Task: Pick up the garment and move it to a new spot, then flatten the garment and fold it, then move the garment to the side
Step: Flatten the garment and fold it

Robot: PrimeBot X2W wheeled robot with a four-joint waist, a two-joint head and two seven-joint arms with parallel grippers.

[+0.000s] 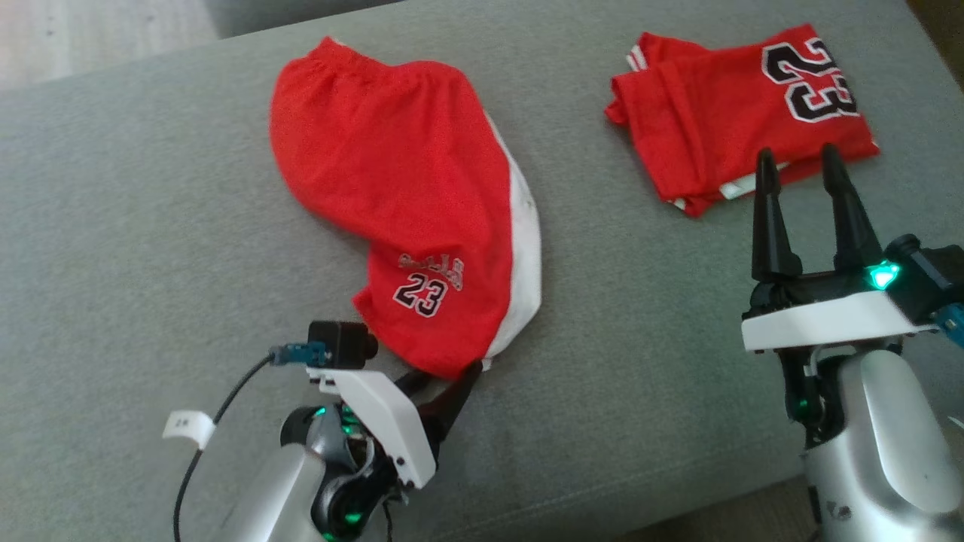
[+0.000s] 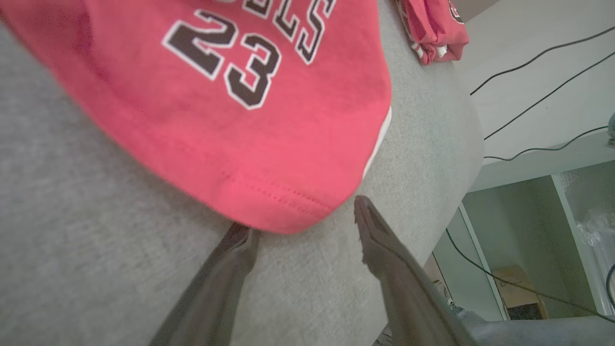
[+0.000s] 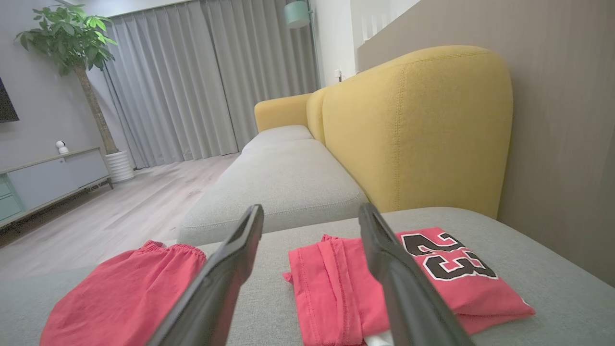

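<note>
1. The left gripper sits low on the grey cushion with its jaws spread wide and nothing clamped between them. Its two dark fingers straddle the bottom hem corner of the red shorts. One tip meets the hem's edge (whether it slips underneath cannot be told), and the other lies just beside the white side panel.
2. The red shorts lie loose and rumpled near the middle of the cushion. The elastic waistband is toward the far edge, and the leg printed with "23" is nearest the robot.
3. The right gripper hovers over the cushion's right part, jaws apart and empty. Its fingers point toward the folded jersey without touching it.
4. The folded jersey rests at the cushion's far right, well apart from the shorts, with its large "23" facing up.
5. Beyond it in the right wrist view stand a yellow backrest, grey curtains, a potted plant and a low cabinet.
</note>
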